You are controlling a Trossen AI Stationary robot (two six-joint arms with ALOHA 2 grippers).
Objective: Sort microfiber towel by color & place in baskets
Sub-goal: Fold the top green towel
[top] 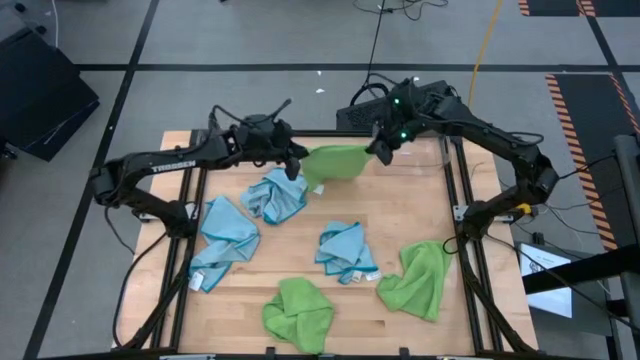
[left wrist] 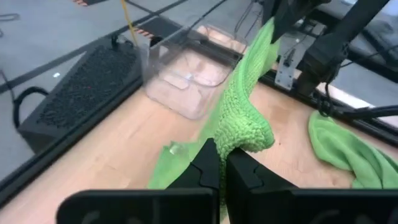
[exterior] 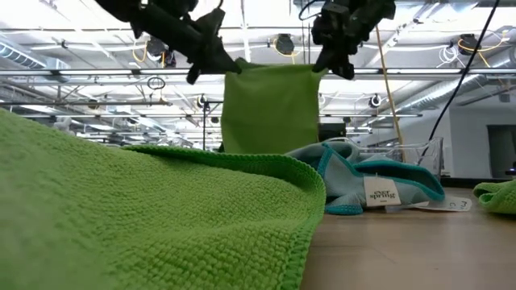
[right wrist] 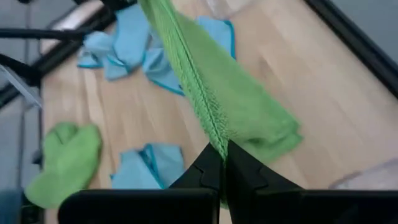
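We see only one clear basket (left wrist: 189, 71) plainly, in the left wrist view, just beyond the held green towel (top: 333, 163); from overhead it is hard to make out against the wood. In the low view a green cloth lying right before the camera fills the near half and hides most of the table (top: 400, 205), and the basket shows only as a faint outline (exterior: 419, 157) behind a blue towel (exterior: 367, 181).

The green towel hangs stretched between both grippers, off the table. The left gripper (top: 296, 160) has its fingers closed on one upper corner of that towel, its arm reaching in from the towel's left. The right gripper (top: 381, 150) pinches the opposite corner, its arm bent at the elbow and coming in from the towel's right. In each wrist view the dark fingers meet on the green fabric.

Below and near the held towel lies one blue towel (top: 275, 195); further from it lie two more blue towels (top: 222, 235) (top: 345, 250) and two green ones (top: 298, 310) (top: 418, 280).
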